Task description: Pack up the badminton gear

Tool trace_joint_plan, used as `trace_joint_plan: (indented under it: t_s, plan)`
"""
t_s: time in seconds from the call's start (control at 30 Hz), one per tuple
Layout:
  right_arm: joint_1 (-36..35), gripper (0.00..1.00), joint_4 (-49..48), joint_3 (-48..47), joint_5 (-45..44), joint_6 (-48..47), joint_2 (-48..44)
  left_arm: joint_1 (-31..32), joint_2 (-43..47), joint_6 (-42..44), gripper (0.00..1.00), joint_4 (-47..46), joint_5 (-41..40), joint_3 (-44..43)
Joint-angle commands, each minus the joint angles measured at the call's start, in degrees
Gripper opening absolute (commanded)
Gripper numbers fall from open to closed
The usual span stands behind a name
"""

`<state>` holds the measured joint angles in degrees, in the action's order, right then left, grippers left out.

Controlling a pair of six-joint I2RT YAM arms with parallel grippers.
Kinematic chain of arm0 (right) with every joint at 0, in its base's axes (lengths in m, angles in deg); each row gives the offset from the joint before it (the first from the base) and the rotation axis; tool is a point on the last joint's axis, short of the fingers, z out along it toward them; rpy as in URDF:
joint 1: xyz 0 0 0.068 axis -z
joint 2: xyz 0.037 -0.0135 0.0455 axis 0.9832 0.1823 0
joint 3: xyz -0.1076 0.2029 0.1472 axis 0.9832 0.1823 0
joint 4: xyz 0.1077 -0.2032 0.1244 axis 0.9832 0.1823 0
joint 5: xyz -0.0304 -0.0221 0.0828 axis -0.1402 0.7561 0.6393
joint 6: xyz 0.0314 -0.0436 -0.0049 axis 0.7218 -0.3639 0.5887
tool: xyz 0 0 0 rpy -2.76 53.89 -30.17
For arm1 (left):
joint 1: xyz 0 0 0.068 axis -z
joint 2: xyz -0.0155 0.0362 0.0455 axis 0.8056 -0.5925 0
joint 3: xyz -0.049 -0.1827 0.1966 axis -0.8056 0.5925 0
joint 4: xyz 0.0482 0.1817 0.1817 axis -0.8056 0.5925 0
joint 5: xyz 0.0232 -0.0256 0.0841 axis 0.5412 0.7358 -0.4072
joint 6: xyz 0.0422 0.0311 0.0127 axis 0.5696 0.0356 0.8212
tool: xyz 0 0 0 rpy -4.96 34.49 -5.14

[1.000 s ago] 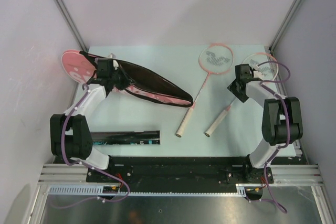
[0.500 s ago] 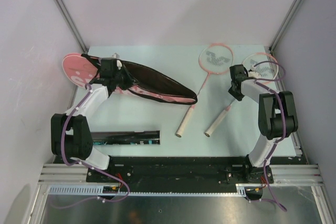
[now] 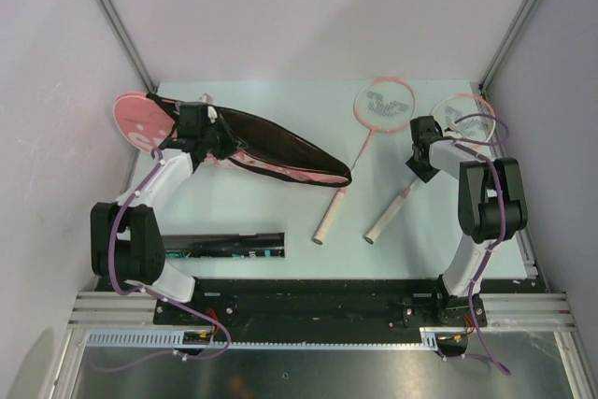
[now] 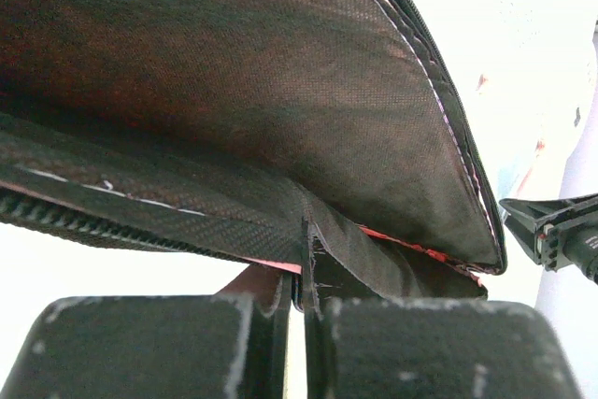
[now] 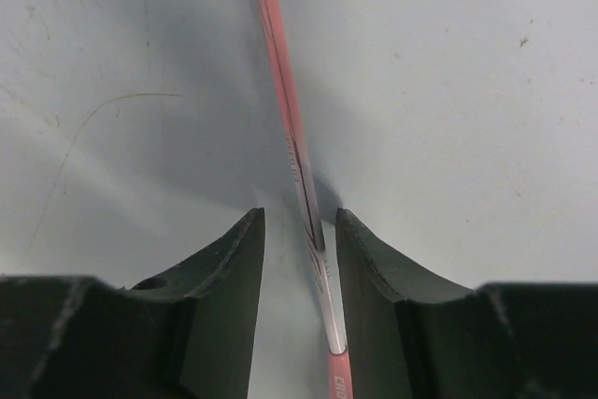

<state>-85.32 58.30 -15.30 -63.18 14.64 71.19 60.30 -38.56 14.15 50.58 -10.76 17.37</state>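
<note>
The pink racket-shaped bag (image 3: 271, 151) lies across the left of the table, its black-lined mouth gaping toward the middle. My left gripper (image 3: 217, 137) is shut on the front edge of the bag's opening (image 4: 234, 91), with the fabric pinched between its fingers (image 4: 301, 301). Two pink-rimmed rackets lie at the back right. My right gripper (image 3: 422, 158) straddles the thin pink shaft (image 5: 285, 119) of the right racket (image 3: 464, 119). Its jaws (image 5: 299, 231) are open, and the shaft lies close to the right finger with a gap on the left. The middle racket (image 3: 383, 105) lies free.
A long black tube (image 3: 229, 245) lies near the front edge, left of centre. The pale handles of both rackets (image 3: 327, 221) (image 3: 383, 221) point toward the front. Walls close the table in at the left, back and right.
My left gripper has drawn the bag's edge slightly right, stretching the mouth. My right gripper has shifted along the right racket's shaft and settled over it with narrower jaws.
</note>
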Motion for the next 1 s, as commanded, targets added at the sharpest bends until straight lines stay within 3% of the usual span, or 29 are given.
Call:
trace_joint_plan:
  t_s: [0.0, 0.13, 0.27, 0.37, 0.4, 0.63, 0.73, 0.77, 0.8, 0.83, 0.87, 0.93, 0.97]
  plan:
    - [0.73, 0.34, 2.99, -1.3, -2.44, 1.49, 2.76, 0.49, 0.21, 0.58, 0.0, -2.1, 0.35, -2.98]
    - [1.96, 0.0, 1.16, -1.39, -0.16, -0.79, 3.99, 0.49, -0.32, 0.67, 0.0, -2.01, 0.36, -3.07]
    - [0.3, 0.0, -2.88, -1.3, 1.87, -13.67, 1.63, 0.49, -1.19, 1.11, 0.0, -2.01, 0.0, -3.6]
    - [-4.61, 0.0, -4.82, -1.39, -8.56, -24.24, -2.76, 0.49, -2.25, 1.46, 0.0, -2.01, -0.52, -3.77]
    - [-6.11, 0.0, -5.7, -1.39, -17.03, -28.7, -3.38, 0.49, -2.51, 1.46, 0.0, -2.01, -0.78, -3.77]
    - [-17.11, 0.0, -10.45, -0.78, -39.96, -39.89, -5.14, 0.4, -4.27, -1.09, 0.0, -2.01, -0.61, -4.56]
    - [-18.34, 0.0, -16.14, 3.08, -37.51, -42.53, -9.88, 0.4, -4.88, -1.53, 0.0, -1.83, -0.79, -4.74]
    - [-19.65, 0.0, -21.04, 5.44, -36.64, -50.03, -12.33, 0.4, -5.41, -1.44, 0.0, -1.48, -0.53, -4.83]
    - [-22.01, 0.0, -32.66, 11.47, -34.11, -55.93, -16.88, 0.4, -5.76, -1.35, 0.0, -1.31, -0.26, -5.18]
    - [-23.25, 0.0, -36.34, 13.36, -31.99, -59.91, -19.45, 0.4, -6.11, -1.44, 0.0, -1.13, -0.26, -5.27]
    - [-24.22, 0.0, -39.08, 15.21, -28.84, -66.21, -21.56, 0.4, -6.46, -1.35, 0.0, -0.69, -0.26, -5.27]
    - [-26.07, 0.0, -41.13, 16.54, -25.75, -69.6, -26.31, 0.4, -6.91, -1.44, 0.0, -0.69, -0.52, -5.36]
    - [-26.78, 0.0, -40.43, 16.98, -19.38, -74.4, -27.63, 0.4, -7.17, -1.61, 0.0, -0.6, -0.52, -5.44]
